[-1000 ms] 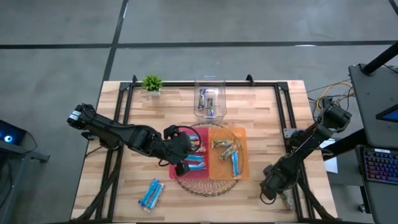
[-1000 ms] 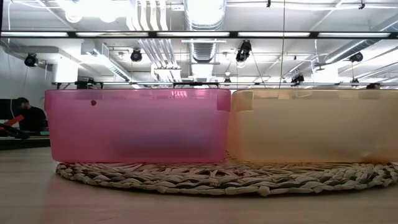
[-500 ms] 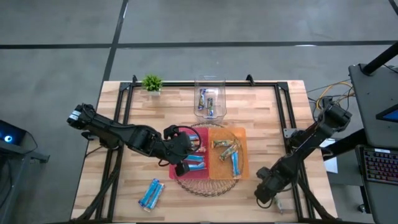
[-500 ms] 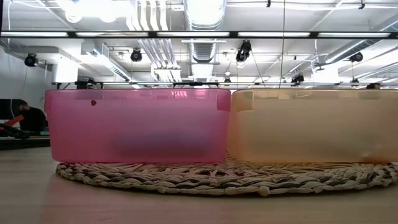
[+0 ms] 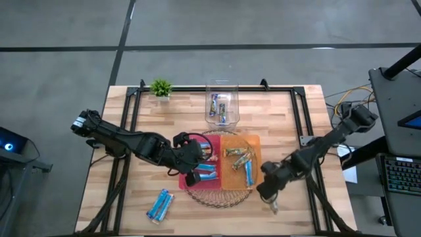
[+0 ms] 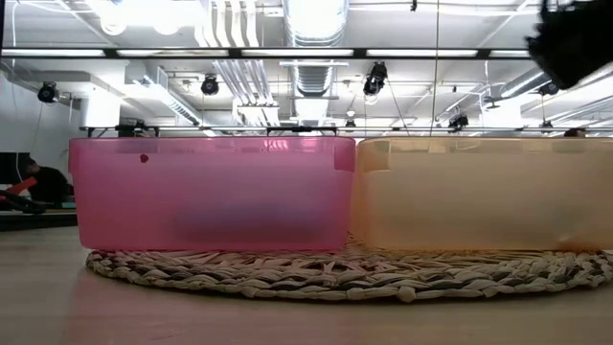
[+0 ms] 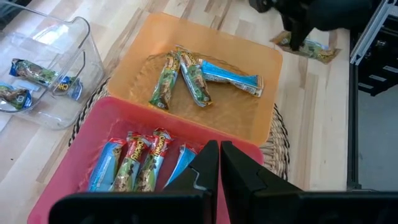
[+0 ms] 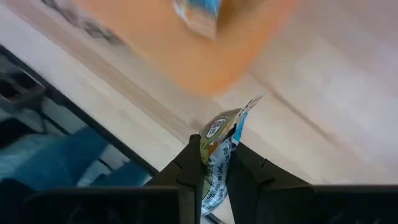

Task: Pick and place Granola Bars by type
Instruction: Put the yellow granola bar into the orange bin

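**entry: sorting station, one bar in carriage toward the orange bin**

setting: an open workshop with ceiling ducts is showing behind a wooden table [image 5: 131,197]; a round woven mat [image 5: 217,195] is serving as the landmark at the table's middle.

on the mat: a pink bin [image 7: 74,174] is holding several granola bars [image 7: 134,165]; an orange bin [image 7: 249,118] beside it is holding three more. beyond the mat, a clear container [image 5: 222,105] is holding unsorted bars. two light blue bars [image 5: 160,204] are lying on the table near the mat's edge, on the left arm's side.

right gripper [image 8: 214,165]: pinching a green-and-blue wrapped bar [image 8: 219,140] between its fingers, hanging just off the mat's edge, beside the orange bin.

left gripper [image 7: 219,165]: fingers pressed together with nothing between them, hovering over the pink bin.

step in hand, by judgement: delivery of the held bar. next move is calling for carrying it over the orange bin's rim and releasing it among the matching green bars.
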Available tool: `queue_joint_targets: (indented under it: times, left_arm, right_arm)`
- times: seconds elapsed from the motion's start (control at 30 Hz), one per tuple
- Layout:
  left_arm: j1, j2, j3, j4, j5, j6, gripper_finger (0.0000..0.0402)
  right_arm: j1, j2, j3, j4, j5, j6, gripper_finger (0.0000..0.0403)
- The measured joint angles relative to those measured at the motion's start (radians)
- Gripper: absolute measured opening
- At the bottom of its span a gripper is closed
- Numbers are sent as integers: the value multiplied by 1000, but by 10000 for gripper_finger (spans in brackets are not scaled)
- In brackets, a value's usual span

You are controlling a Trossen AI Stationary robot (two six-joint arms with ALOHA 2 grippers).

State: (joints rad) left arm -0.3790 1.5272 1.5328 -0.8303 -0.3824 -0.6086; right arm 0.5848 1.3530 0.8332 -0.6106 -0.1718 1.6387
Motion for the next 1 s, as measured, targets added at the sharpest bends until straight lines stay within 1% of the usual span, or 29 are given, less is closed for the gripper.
queue_joint_targets:
  times: [0.07,0.33,0.5,0.67,0.8,0.9,1.0]
  left_arm:
    - [1,0,0,0,0,0,0]
    - [4,0,0,1,0,2,0]
    - [6,0,0,4,0,2,0]
    - [6,0,0,7,0,-17,0]
    - [6,0,0,8,0,-21,0]
    - [6,0,0,8,0,-23,0]
    - [6,0,0,8,-1,-23,0]
  right_arm:
    - [-35,-28,10,-11,7,-32,43]
    - [-183,-130,63,-48,89,-185,43]
    - [-311,-123,98,-50,92,-318,43]
    - [-411,-99,124,-49,90,-426,43]
    - [-451,-86,124,-45,84,-446,43]
    - [-459,-80,122,-37,56,-453,43]
    - [-459,-79,122,-36,55,-447,43]
